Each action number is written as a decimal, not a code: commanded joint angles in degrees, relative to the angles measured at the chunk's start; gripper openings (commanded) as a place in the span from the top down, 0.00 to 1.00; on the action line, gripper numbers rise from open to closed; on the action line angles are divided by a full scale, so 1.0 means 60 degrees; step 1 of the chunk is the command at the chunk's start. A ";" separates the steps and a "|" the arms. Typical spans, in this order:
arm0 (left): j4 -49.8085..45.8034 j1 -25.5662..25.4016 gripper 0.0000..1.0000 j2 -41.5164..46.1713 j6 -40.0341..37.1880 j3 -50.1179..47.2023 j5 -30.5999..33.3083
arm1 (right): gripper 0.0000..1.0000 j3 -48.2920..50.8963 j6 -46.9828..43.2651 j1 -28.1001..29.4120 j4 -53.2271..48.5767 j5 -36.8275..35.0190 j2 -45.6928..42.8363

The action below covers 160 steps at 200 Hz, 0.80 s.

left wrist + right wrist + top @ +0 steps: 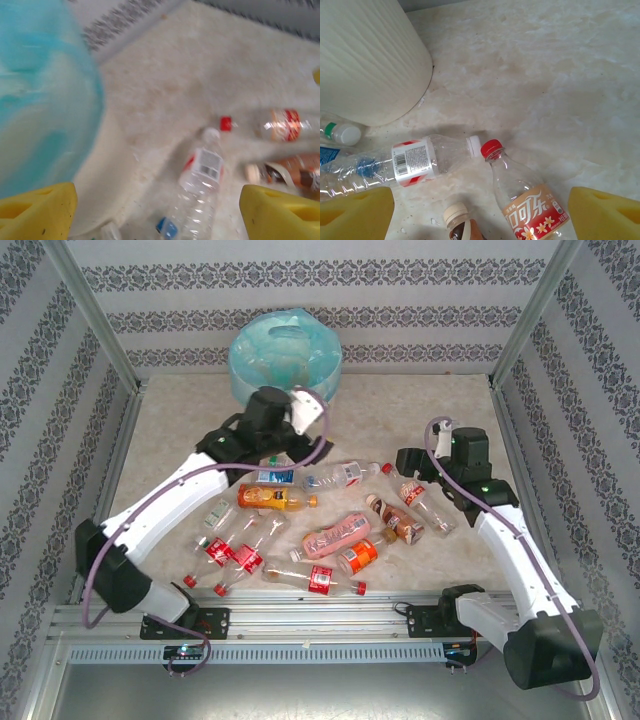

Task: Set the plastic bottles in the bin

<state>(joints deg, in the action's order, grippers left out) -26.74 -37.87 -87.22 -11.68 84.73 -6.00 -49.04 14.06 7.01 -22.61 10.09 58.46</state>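
Near the bin [370, 60], left gripper [157, 212] with fingers wide apart, empty; right gripper [480, 215] likewise, above the plastic bottles [335, 535].

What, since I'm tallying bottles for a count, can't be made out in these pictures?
- Top view: the bin's contents, hidden by its crumpled blue liner.
- Left wrist view: the clear bottle's label text, smeared by motion blur.
- Right wrist view: the brown bottle, cut off by the bottom edge; the green-banded bottle, by the left edge.
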 commanded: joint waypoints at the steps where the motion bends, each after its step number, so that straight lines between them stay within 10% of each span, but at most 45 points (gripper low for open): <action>1: -0.2345 -0.0400 0.14 -0.0794 -0.0909 0.0944 -0.0131 | 0.10 -0.0254 0.0206 0.0077 -0.0114 -0.0214 -0.0395; 160: -0.5744 -0.0442 0.15 -0.6364 -0.1430 0.5361 0.0064 | 0.05 0.0131 0.0161 0.0076 -0.0231 -0.0506 -0.1640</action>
<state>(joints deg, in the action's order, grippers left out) -57.43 -40.40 -123.90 -18.06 114.80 -8.25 -48.99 14.70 7.01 -23.68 7.79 49.67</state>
